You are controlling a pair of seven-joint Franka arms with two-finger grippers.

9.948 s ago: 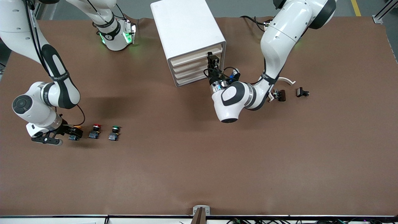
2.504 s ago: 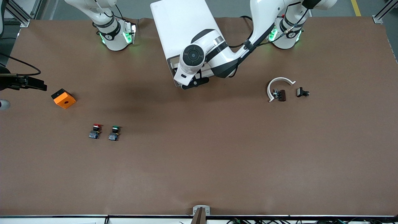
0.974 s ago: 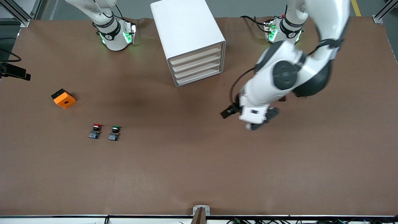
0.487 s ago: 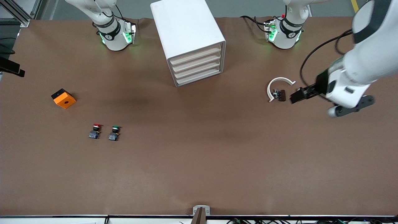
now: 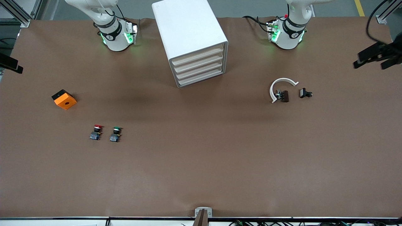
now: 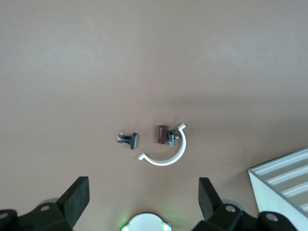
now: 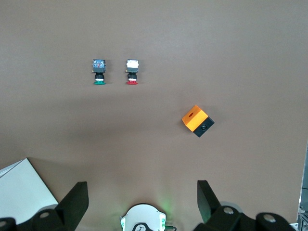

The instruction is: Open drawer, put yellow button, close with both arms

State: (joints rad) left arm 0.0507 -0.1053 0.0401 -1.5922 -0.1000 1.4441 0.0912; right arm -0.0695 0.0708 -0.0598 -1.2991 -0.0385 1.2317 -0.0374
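Observation:
The white cabinet (image 5: 188,28) stands at the table's middle, between the two arm bases. Its uppermost drawer (image 5: 198,55) is shut, flush with the three below it. The yellow button is not in view. My left gripper (image 5: 373,56) is up high over the left arm's end of the table, and the left wrist view shows it open and empty (image 6: 143,204). My right gripper (image 5: 11,63) is up high at the right arm's end, open and empty in the right wrist view (image 7: 141,204).
A red-capped button (image 5: 97,132) and a green-capped button (image 5: 116,134) lie side by side toward the right arm's end. An orange cube (image 5: 64,99) lies farther from the camera than these. A white arc (image 5: 281,84), a brown part (image 5: 284,96) and a black part (image 5: 305,93) lie toward the left arm's end.
My left arm has swung away from the cabinet's front to the left arm's end of the table. My right gripper has risen from low over the table to up high at its end. The drawers stay shut.

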